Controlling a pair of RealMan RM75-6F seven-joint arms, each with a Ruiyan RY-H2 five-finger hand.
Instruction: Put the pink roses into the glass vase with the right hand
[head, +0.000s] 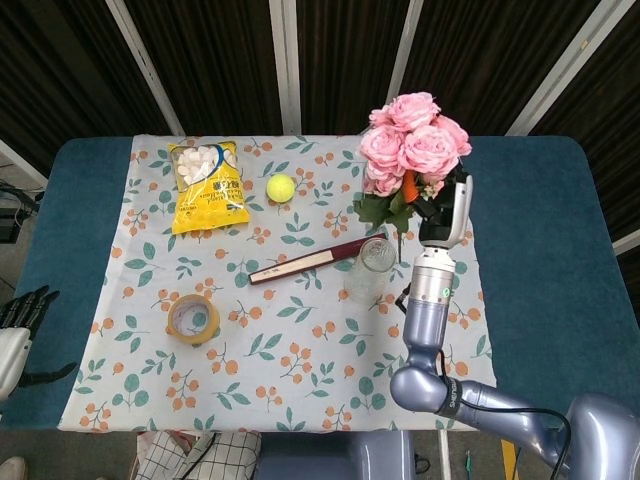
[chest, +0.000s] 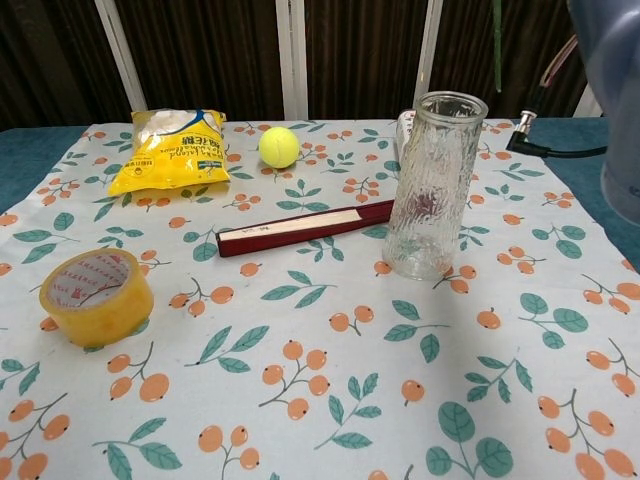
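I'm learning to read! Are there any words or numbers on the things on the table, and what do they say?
Yellow bag: blue characters on the front, too blurred to read.
Tape roll: red print round the inside, too small to read.
Folded fan: a pale mark on the dark cover, not readable.
Small bottle: a printed label, too small to read.
Tennis ball, vase, roses: no text.

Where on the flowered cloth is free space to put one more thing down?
The near half of the cloth is bare, from the tape roll rightwards, in front of the glass vase. It is crowded at the back: snack bag, tennis ball, folded fan, vase, with the right hand holding the pink roses above.
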